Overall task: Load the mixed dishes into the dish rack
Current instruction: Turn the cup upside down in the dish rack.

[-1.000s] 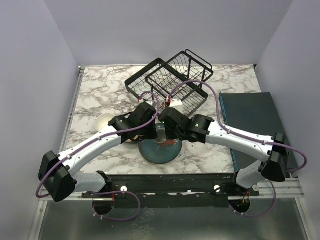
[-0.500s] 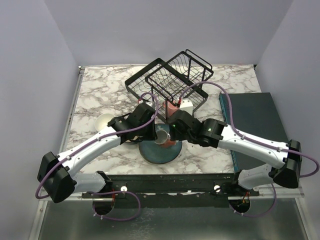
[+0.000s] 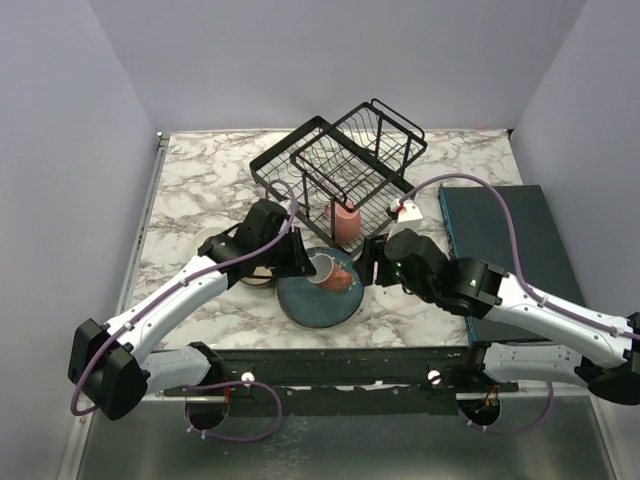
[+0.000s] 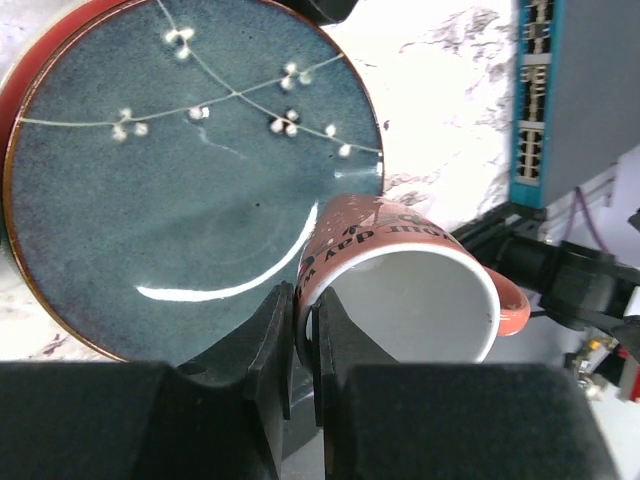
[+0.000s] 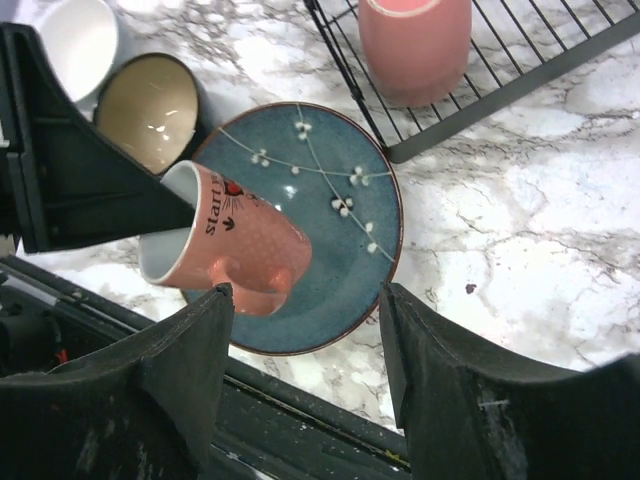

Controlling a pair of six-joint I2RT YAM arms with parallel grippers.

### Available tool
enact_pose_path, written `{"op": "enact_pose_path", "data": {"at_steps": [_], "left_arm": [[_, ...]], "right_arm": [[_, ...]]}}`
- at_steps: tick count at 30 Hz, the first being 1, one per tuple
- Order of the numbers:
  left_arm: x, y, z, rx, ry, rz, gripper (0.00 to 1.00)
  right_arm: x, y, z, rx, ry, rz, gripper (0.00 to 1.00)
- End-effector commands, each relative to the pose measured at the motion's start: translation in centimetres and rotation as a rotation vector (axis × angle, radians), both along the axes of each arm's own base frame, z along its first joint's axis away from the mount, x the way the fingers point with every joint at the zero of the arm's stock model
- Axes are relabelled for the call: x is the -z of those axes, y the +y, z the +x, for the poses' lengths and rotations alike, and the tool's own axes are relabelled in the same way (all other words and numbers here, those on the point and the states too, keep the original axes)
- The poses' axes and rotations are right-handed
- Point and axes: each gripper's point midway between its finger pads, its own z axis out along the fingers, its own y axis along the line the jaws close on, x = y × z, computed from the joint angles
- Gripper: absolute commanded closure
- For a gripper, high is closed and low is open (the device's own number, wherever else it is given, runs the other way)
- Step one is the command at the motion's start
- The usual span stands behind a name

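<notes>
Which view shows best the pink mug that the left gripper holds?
The right wrist view: the whole pink mug shows there, tilted over the teal plate. The left wrist view shows mainly its rim, pinched by the left gripper, and its white inside. The top view shows it small.

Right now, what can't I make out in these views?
- Red plate: left wrist, only a rim sliver; the teal plate covers the rest.
- Held pink mug: right wrist, lettering curves out of sight after "Start".
- Racked pink mug: right wrist, top cut by the frame edge.
- White bowl: right wrist, cut by the top edge.
</notes>
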Motion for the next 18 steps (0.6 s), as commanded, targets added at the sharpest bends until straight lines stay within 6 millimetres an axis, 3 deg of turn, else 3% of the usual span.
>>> {"op": "enact_pose_path", "data": {"at_steps": [1,18], "left_arm": [[-3.3,-1.2,-0.3,0.047,0.001,-0.205,1.00],[-9.2,-1.6,-1.1,0.126,0.073,-0.607,1.00]], "right_arm": [[-2.1,1.0,-0.6,-0.099,-0.079,0.100,0.34],[-5.9,1.1,-3.4,-0.326,-0.267,0.286,0.17]]}}
